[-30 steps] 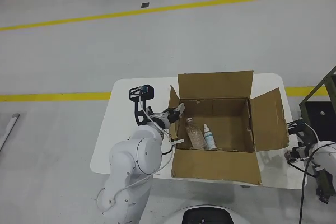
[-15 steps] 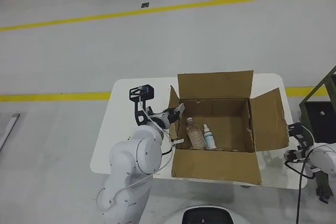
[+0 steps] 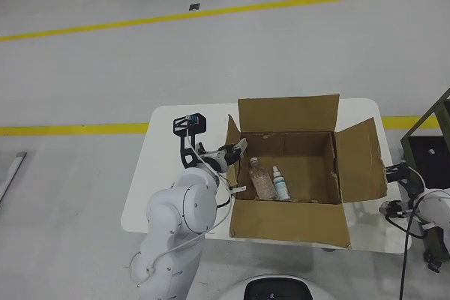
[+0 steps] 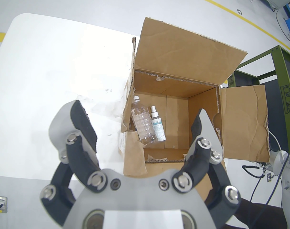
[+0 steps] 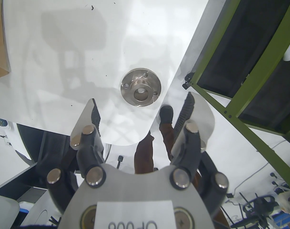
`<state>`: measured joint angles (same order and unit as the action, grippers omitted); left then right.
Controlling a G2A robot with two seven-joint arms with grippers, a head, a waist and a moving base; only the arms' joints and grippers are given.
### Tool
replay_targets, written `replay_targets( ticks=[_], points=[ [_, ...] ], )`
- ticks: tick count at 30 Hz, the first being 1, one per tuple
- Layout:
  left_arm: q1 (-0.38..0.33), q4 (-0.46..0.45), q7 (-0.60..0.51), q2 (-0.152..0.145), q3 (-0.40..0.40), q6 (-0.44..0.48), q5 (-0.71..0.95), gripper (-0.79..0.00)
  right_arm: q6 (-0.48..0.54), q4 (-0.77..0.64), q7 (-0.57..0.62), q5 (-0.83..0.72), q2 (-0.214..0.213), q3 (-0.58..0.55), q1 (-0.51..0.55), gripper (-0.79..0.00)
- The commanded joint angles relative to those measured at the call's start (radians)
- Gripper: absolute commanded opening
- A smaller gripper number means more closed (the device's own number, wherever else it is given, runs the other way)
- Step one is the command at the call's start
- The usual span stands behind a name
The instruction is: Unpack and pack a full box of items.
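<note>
An open cardboard box (image 3: 292,221) stands on the white table (image 3: 157,172). On its floor lie a clear plastic bottle (image 3: 261,182) and a small white spray bottle (image 3: 280,184) side by side. My left gripper (image 3: 232,152) hangs open above the box's left wall; in its own view the bottle (image 4: 142,126) and the spray bottle (image 4: 156,126) lie below the left gripper (image 4: 139,107). My right gripper (image 5: 142,98) stands open over the table's right front corner, just above a round metal flange (image 5: 140,87) that lies on the table.
The box's flaps stand up at the back (image 4: 183,55) and fold out to the right (image 4: 245,120); its left wall is torn. A green metal rack (image 5: 261,55) stands right beside the table's right edge (image 3: 433,112). Bare tabletop (image 4: 52,60) lies left of the box.
The right arm has shifted slightly by the table's right edge. The left arm, the box and the bottles have not moved.
</note>
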<state>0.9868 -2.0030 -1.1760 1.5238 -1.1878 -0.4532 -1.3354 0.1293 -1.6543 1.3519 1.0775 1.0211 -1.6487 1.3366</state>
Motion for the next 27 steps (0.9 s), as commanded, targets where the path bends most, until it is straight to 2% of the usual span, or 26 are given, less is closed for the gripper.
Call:
replay_targets(
  ticks=[1,9,15,18,27],
  points=[
    [0.0,0.0,0.0,0.0,0.0,0.0,0.0,0.0,-0.003,0.004,-0.003,0.0,0.0,0.004,-0.001,-0.431],
    [0.0,0.0,0.0,0.0,0.0,0.0,0.0,0.0,-0.008,0.036,-0.018,0.004,-0.003,0.018,-0.019,-0.416],
    [0.0,0.0,0.0,0.0,0.0,0.0,0.0,0.0,-0.012,0.055,-0.023,0.01,-0.004,0.032,-0.028,-0.425],
    [0.0,0.0,0.0,0.0,0.0,0.0,0.0,0.0,-0.013,0.062,-0.023,0.009,-0.005,0.038,-0.034,-0.459],
    [0.0,0.0,0.0,0.0,0.0,0.0,0.0,0.0,-0.018,0.082,-0.032,0.005,-0.007,0.049,-0.04,-0.465]
  ],
)
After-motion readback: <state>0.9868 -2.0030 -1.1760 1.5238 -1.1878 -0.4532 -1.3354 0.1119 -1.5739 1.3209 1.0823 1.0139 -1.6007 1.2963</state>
